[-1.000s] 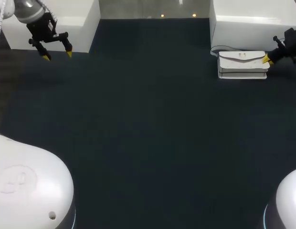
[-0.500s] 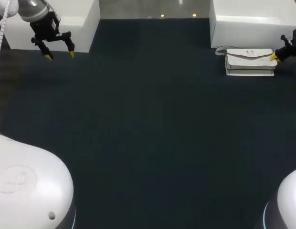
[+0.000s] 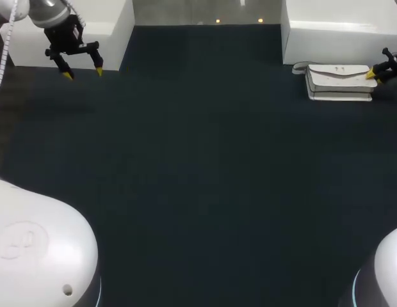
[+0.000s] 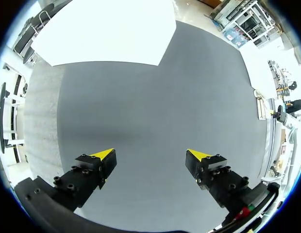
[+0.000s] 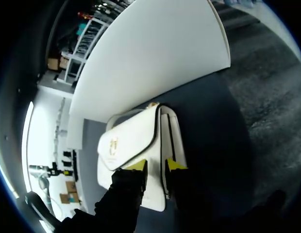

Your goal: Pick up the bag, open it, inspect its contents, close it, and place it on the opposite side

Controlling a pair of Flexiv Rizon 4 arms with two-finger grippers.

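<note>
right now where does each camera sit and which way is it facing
head view: fixed above and behind, looking down on the table; shows left gripper far left, right gripper far right.
left wrist view: on the left wrist, looking out past its own open gripper at table and a white box.
right wrist view: on the right wrist, looking past its gripper, shut on the end of the white bag.
shared: head and right wrist views both show the bag.

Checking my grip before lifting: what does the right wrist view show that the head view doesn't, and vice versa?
Right wrist only: both fingers pinching the end of the white bag, by its flap edge. Both: the left gripper, open, far across the table; the bag beside the white box, right gripper on it.
</note>
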